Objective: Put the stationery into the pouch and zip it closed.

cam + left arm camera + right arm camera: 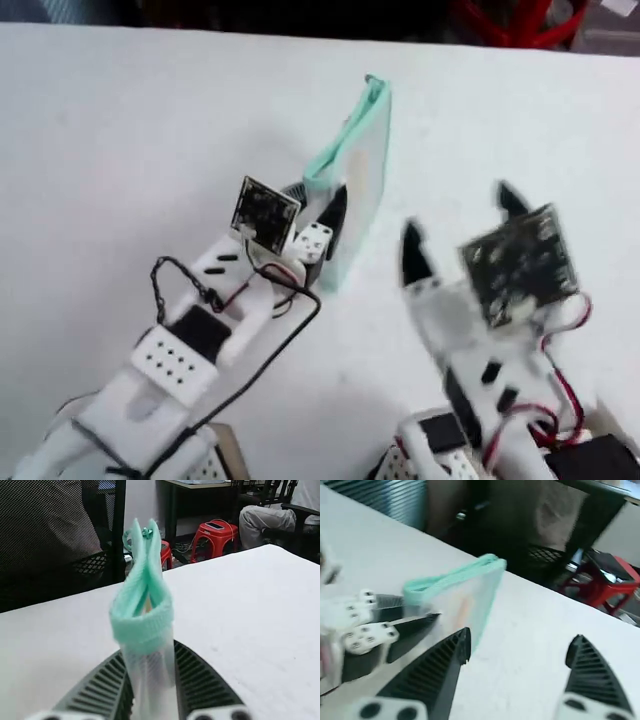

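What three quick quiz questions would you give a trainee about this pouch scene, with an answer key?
1. True or false: the right end effector is shut on the pouch.
2. How is the pouch positioned? A: lying flat on the table. B: upright on edge. C: hanging off the table's edge.
3. Fill in: the pouch is clamped by the ___ end effector.

Key
1. False. It is open and apart from the pouch.
2. B.
3. Left. The left end effector has the pouch's near end between its fingers.
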Available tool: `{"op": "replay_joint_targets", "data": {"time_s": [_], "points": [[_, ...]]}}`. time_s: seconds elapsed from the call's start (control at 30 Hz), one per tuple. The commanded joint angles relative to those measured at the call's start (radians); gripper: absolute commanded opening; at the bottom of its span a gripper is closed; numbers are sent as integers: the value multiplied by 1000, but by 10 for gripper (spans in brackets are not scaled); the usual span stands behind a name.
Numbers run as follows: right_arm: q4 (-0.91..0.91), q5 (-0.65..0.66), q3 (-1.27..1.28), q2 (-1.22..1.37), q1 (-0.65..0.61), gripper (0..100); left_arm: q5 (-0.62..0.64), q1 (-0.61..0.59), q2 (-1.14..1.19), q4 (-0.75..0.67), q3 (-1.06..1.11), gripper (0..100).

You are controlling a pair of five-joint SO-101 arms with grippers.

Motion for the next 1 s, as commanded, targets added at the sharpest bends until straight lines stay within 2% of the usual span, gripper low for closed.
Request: {"op": "replay_joint_targets", "data": {"time_s": [0.0,0.1,0.27,0.53,0.6,0.73,0.8,0.97], "points": [[-88,0,87,-2,242,239,-15,27,-65,193,-44,24],[-150,-2,180,-2,352,193,-87,25,-153,367,-101,24],[-186,-74,236,-2,409,187,-186,24,-254,535,-149,24],[-217,-175,368,1,383,187,-189,35,-278,658,-132,24],[-213,-221,365,19,383,187,-192,74,-280,697,-103,24],[-206,-256,362,93,381,187,-347,183,-280,717,6,24],[-199,-256,331,147,381,187,-396,208,-280,712,49,24],[-36,-338,104,302,381,188,-376,209,-280,709,58,24]]}}
